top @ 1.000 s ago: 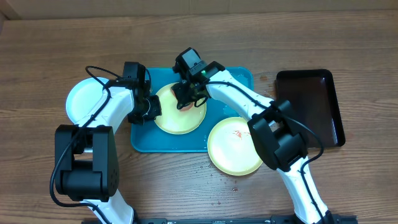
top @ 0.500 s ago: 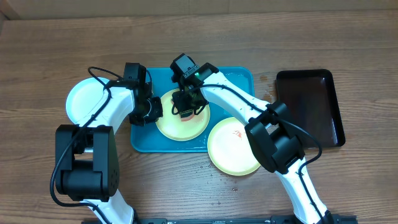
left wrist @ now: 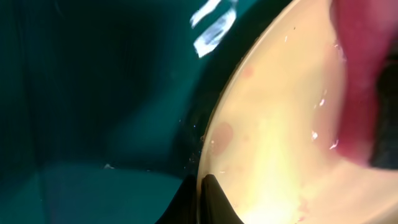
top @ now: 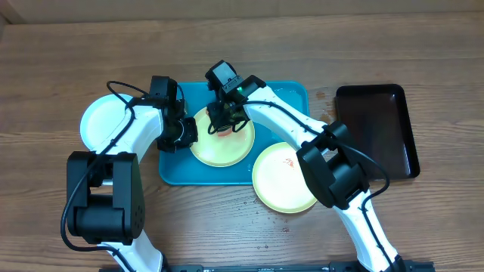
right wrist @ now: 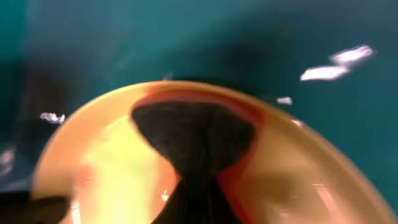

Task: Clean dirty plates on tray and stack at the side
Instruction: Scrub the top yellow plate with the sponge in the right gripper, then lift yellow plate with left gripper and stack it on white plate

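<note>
Now my left claw [top: 181, 134] pinches the left rim of the yellow-green plate [top: 219, 149] on the turquoise tray [top: 291, 98]; my right claw [top: 221, 125] sits over that plate, and I cannot tell its grip.

Right gripper [top: 221, 127] over yellow plate [top: 219, 149]

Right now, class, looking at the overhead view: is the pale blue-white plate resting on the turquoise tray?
No, the pale blue-white plate lies on the wooden table, left of the turquoise tray.
</note>
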Robot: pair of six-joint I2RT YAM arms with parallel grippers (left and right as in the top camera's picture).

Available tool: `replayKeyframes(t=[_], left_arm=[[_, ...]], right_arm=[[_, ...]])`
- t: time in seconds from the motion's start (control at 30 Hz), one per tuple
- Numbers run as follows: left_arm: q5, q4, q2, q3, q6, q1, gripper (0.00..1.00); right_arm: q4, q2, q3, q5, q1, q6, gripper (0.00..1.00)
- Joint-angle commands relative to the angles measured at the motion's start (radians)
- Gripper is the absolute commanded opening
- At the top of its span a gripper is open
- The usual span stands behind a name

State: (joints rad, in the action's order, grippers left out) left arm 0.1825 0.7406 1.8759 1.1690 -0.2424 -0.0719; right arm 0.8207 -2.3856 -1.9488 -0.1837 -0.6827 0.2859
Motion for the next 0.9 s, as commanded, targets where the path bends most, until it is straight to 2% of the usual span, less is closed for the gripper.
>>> replayKeyframes(t=[0.0, 0.17, 0.3, 0.4, 0.7, 0.87], left_arm=[[0.009, 0.006, 0.009, -0.006, 0.022, -0.006, 0.04], [-0.024, -0.016, 0.009, -0.006, 0.022, -0.006, 0.04], [-0.087, -0.029, 0.009, 0.007, 0.021, -0.006, 0.04], [-0.167, -0.011, 0.007, 0.037, 0.022, -0.006, 0.04], [-0.299, 0.136, -0.009, 0.223, 0.035, -0.006, 0.04], [-0.378, 0.245, -0.082, 0.333, 0.058, -0.006, 0.04]], right_arm=[[0.014, -0.029, -0.015, -0.16, -0.023, -0.01, 0.04], [0.13, -0.013, -0.041, -0.119, -0.012, -0.004, 0.04], [0.244, 0.023, -0.106, 0.122, 0.018, 0.1, 0.04], [0.328, 0.048, -0.193, 0.212, 0.053, 0.134, 0.04], [0.523, 0.084, -0.505, 0.205, 0.15, 0.13, 0.04], [0.584, 0.088, -0.579, 0.203, 0.208, 0.13, 0.04]])
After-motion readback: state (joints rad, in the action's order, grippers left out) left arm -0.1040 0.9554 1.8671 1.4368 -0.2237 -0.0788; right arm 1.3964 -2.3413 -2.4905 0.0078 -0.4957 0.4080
